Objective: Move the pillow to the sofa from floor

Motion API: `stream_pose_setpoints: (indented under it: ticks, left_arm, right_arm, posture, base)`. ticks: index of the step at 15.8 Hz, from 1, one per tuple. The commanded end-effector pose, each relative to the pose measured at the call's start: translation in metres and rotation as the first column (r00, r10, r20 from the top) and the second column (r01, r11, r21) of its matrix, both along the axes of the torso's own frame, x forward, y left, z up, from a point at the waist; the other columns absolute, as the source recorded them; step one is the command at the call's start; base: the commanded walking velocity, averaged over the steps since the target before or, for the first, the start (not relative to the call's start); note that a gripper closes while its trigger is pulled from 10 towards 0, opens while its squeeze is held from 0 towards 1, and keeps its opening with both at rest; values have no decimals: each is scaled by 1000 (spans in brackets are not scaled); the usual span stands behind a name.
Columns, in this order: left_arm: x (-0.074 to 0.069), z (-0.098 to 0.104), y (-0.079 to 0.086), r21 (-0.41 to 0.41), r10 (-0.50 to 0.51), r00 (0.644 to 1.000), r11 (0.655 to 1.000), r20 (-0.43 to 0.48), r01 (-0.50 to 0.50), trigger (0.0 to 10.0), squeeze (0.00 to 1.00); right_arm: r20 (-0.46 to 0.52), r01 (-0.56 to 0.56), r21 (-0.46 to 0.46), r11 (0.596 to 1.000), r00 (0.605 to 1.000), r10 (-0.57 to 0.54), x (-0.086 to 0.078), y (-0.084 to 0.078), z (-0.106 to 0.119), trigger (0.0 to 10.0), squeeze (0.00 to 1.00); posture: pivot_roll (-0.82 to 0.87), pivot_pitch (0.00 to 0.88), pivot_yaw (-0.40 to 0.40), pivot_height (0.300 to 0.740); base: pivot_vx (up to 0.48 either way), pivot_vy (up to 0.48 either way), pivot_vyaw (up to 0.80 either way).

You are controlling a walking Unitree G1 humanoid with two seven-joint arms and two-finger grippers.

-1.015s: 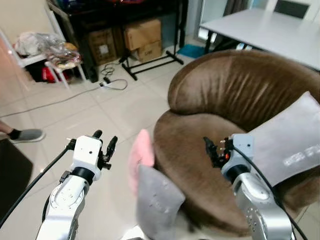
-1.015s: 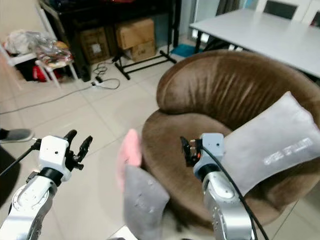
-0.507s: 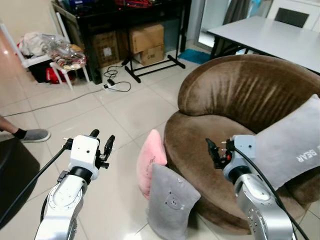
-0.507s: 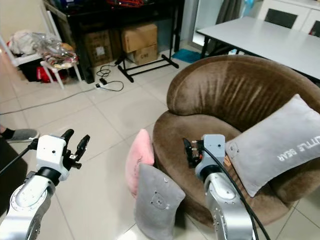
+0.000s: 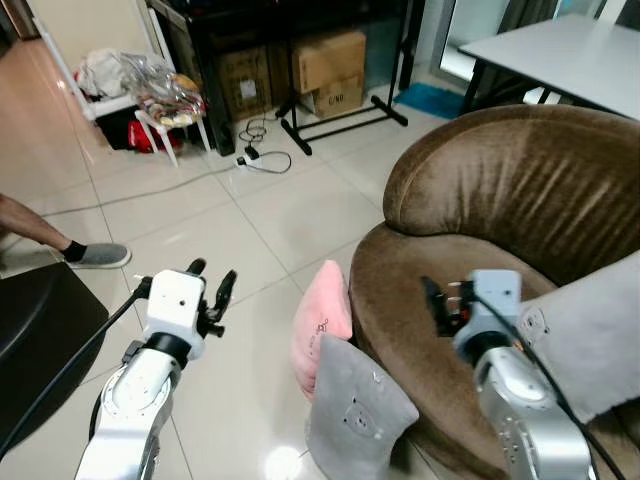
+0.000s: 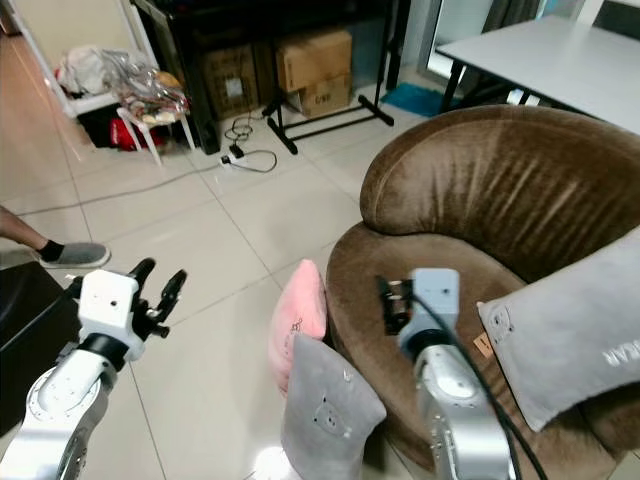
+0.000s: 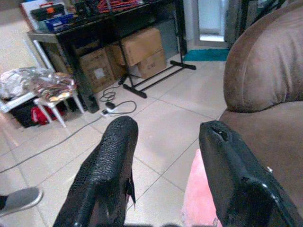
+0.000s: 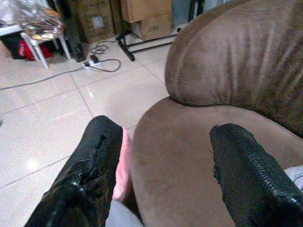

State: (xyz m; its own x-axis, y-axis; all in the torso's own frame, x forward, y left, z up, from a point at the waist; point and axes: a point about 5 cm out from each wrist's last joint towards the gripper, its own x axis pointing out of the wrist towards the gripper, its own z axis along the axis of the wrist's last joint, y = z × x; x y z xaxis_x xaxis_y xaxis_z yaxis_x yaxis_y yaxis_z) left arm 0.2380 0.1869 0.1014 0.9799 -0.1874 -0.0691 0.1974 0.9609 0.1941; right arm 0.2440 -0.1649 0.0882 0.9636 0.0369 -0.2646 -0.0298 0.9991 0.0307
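Pillows on the floor, none lifted yet.
A pink pillow [image 5: 322, 325] and a grey pillow [image 5: 352, 415] lean against the brown sofa [image 5: 510, 190] on the tiled floor [image 5: 250, 215]; pickup and placing remain. Left gripper [image 5: 211, 291] and right gripper [image 5: 437, 306] are raised forward, fingers apart, holding nothing.

Glossy pale floor tiles [image 5: 250, 225] cover the room and reflect a bright spot of light at the bottom of the frame. At the top stands a black shelf unit [image 5: 215, 25] with cardboard boxes [image 5: 328, 68] under it and a black floor stand [image 5: 340, 118] in front. A cable [image 5: 150, 185] trails across the tiles. In the upper left, a white rack [image 5: 120, 95] carries plastic bags. A grey table [image 5: 560, 55] fills the upper right. At the left edge are a person's leg and grey shoe [image 5: 98, 256].
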Motion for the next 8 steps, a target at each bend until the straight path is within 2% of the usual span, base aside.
stream_pose_setpoints:
  ticks: [1, 4, 8]
  left_arm:
    - [-1, 0, 2, 12, 8, 1000, 1000, 2, -8, 10000, 0]
    - [0, 0, 2, 13, 17, 1000, 1000, 12, -17, 10000, 0]
    - [-1, -2, 5, 30, 33, 999, 999, 22, -34, 10000, 0]
  right_arm:
    - [-5, -12, 11, 1000, 1000, 12, 0, 3, 0, 10000, 0]
    - [0, -21, 25, 999, 1000, 21, -1, 3, 0, 10000, 0]
    - [1, -25, 32, 999, 1000, 25, -5, 0, -5, 10000, 0]
  posture:
    - [-67, 4, 41, 740]
    - [-67, 3, 42, 740]
    - [-69, 0, 42, 696]
  base:
    - [0, 0, 0]
    - [0, 0, 0]
    - [0, 0, 0]
